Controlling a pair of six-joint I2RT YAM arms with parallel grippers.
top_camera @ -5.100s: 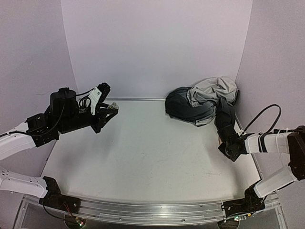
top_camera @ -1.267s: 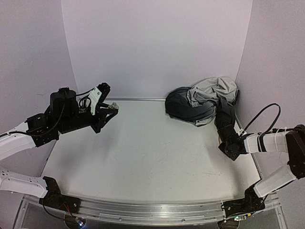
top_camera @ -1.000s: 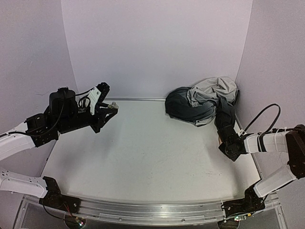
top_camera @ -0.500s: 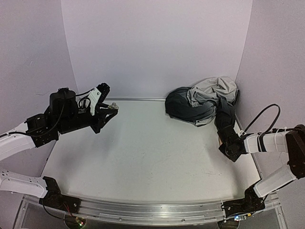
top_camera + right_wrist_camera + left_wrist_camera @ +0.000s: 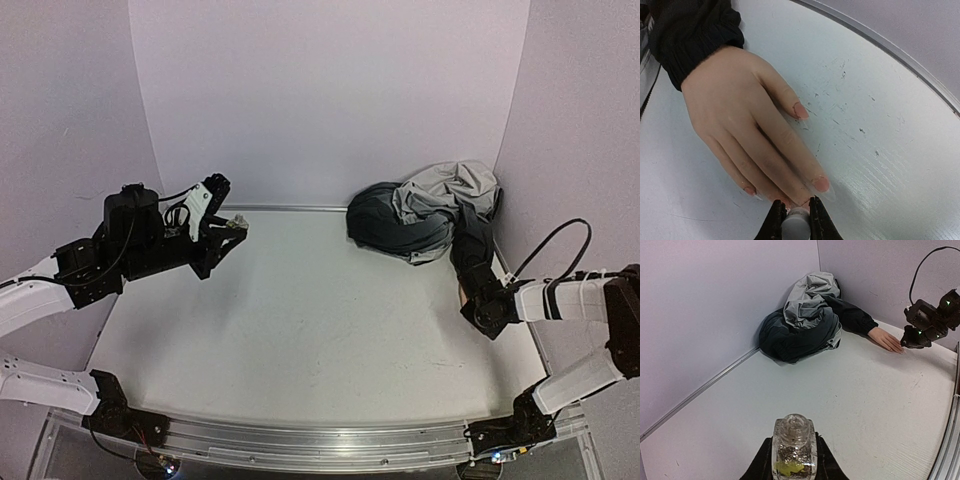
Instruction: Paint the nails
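Note:
The pale peach mannequin hand (image 5: 735,105) lies palm down on the table, coming out of a dark sleeve (image 5: 695,30). Its nails show pink on the thumb (image 5: 800,110), the first finger (image 5: 821,184) and the little finger (image 5: 749,190). My right gripper (image 5: 795,212) is shut on a white cap (image 5: 796,224), right at the tips of the middle fingers, whose nails it hides. Far to the left and raised above the table, my left gripper (image 5: 794,460) is shut on a small clear bottle (image 5: 794,440) with no cap on its neck.
A crumpled grey and dark jacket (image 5: 420,215) is heaped in the back right corner, its sleeve running down to the hand (image 5: 886,339). The right wall and a metal rail (image 5: 900,55) stand close beside the hand.
My right gripper has shifted only slightly at the fingertips. The left arm and its bottle have stayed put.

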